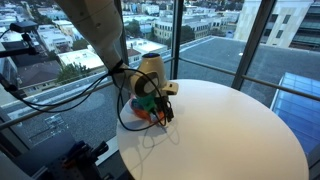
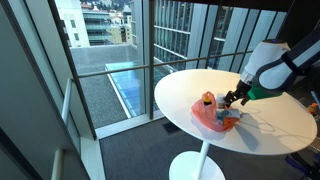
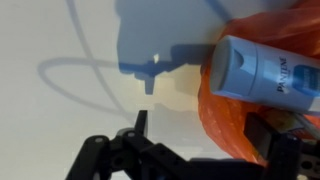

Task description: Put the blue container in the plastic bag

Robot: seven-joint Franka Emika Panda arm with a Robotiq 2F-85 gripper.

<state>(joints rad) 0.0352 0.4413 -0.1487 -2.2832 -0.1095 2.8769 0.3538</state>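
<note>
Blue container [image 3: 265, 70] beyond the jaws

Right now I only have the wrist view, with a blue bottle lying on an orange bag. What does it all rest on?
Observer: A round white table on a single pedestal foot.
Operator: Where on it is the bag?
Observer: The bag lies close to the table's rim, not its middle, in both exterior views.
Operator: What surrounds the table?
Observer: Tall windows with city buildings beyond.
Operator: How does the gripper stand?
Observer: The gripper hangs low over the blue bottle; I cannot tell if they touch.
</note>
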